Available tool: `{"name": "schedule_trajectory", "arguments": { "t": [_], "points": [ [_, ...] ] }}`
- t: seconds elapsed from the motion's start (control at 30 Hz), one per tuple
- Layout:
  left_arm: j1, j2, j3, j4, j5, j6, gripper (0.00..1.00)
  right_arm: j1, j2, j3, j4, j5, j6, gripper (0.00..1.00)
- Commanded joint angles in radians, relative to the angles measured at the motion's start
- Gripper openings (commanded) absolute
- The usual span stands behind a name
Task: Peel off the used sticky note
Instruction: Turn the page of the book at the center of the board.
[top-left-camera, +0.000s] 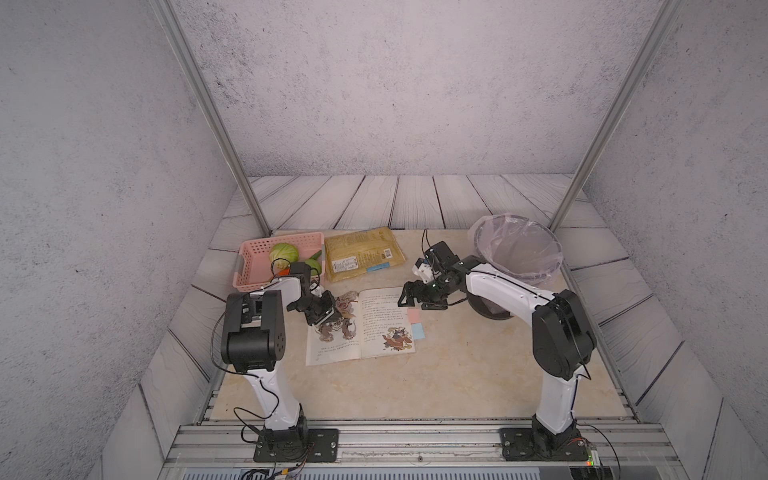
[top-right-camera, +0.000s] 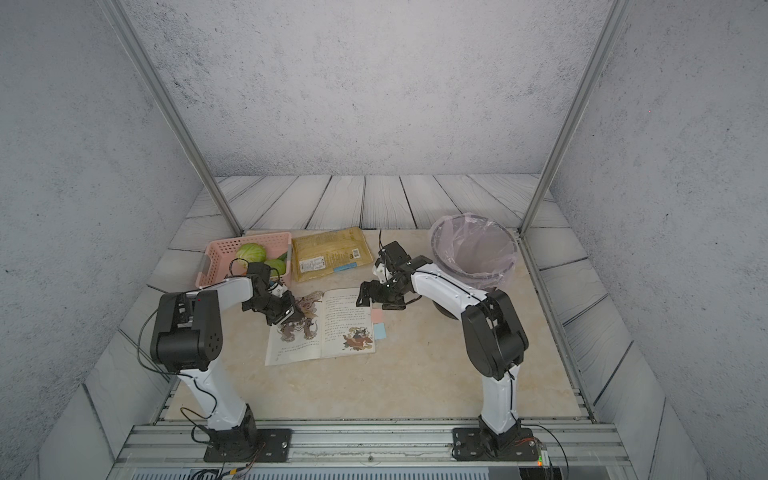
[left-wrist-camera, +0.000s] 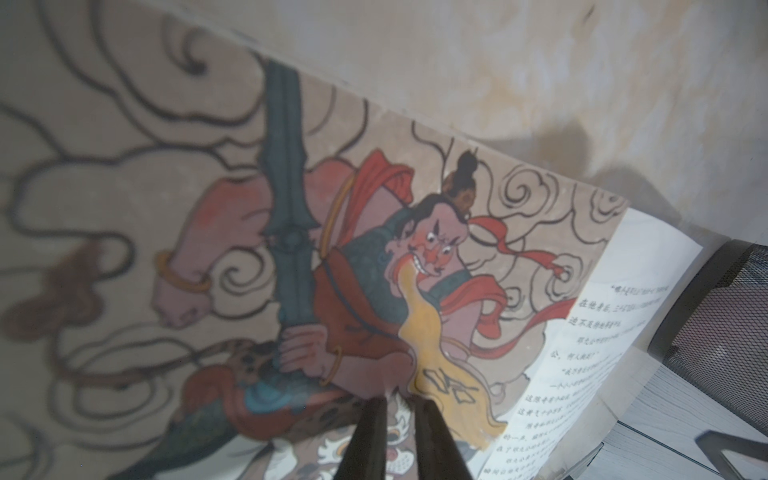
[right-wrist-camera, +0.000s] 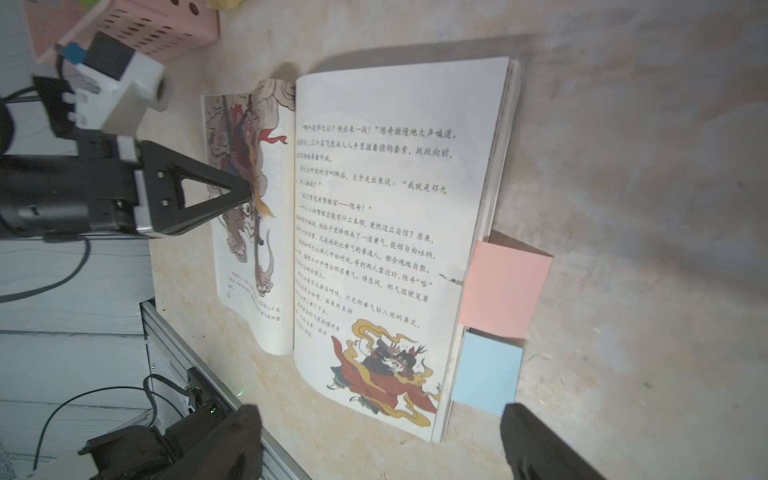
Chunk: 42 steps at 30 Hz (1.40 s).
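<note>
An open picture book lies on the table between the arms. Two sticky notes stick out from its right-hand edge, a pink one and a blue one just below it. No writing shows on either. My left gripper is slightly open, its tips resting on the illustrated left page; it also appears in the right wrist view. My right gripper hangs open over the book's upper right corner, above the notes, holding nothing.
A pink basket with vegetables stands at the back left. Beside it lies a yellow packet. A round bin with a plastic liner stands at the back right, just behind my right arm. A metal rail runs along the front edge.
</note>
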Motion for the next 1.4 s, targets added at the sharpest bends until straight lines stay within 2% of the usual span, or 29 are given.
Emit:
{"name": "schedule_trajectory", "arguments": {
  "t": [0.0, 0.2, 0.47, 0.87, 1.37],
  "points": [
    [-0.007, -0.009, -0.009, -0.014, -0.014, 0.005, 0.19, 0.001, 0.072, 0.038, 0.037, -0.048, 0.011, 0.94],
    [-0.007, -0.009, -0.009, -0.014, -0.016, 0.006, 0.19, 0.006, 0.189, 0.108, 0.061, -0.098, 0.031, 0.91],
    [-0.007, -0.010, -0.010, -0.014, -0.018, 0.007, 0.19, 0.018, 0.241, 0.159, 0.050, -0.111, 0.033, 0.89],
    [-0.007, -0.009, -0.011, -0.016, -0.019, 0.008, 0.19, 0.024, 0.231, 0.081, 0.070, -0.085, 0.046, 0.87],
    [-0.008, -0.014, -0.014, -0.015, -0.023, 0.009, 0.19, 0.080, 0.271, 0.114, 0.103, -0.130, 0.083, 0.86]
  ]
}}
